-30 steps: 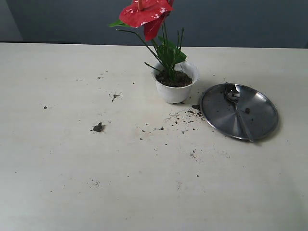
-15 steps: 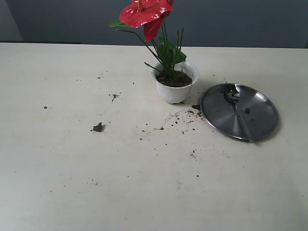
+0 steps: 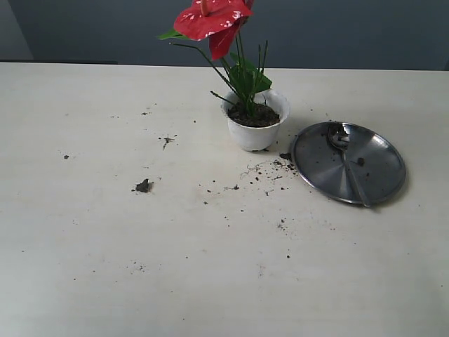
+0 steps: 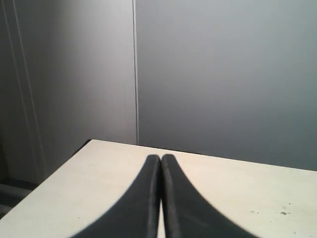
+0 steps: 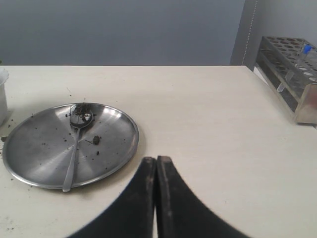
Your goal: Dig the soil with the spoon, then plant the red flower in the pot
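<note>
The red flower [image 3: 210,20] stands upright in the white pot [image 3: 255,130], its green stems sunk in dark soil [image 3: 257,116] that fills the pot. Loose soil specks [image 3: 265,170] lie scattered on the table in front of the pot. The silver spoon [image 3: 346,161] lies on the round steel plate [image 3: 379,151] to the right of the pot; the right wrist view shows the spoon [image 5: 75,144] with crumbs in its bowl. My left gripper [image 4: 161,159] is shut and holds nothing. My right gripper [image 5: 156,160] is shut on nothing, beside the plate [image 5: 114,144]. Neither gripper appears in the exterior view.
A small clump of earth [image 3: 143,186] lies on the left part of the table. A test-tube rack [image 5: 292,74] stands at the table's edge in the right wrist view. The pot's rim [image 5: 3,94] shows beside the plate there.
</note>
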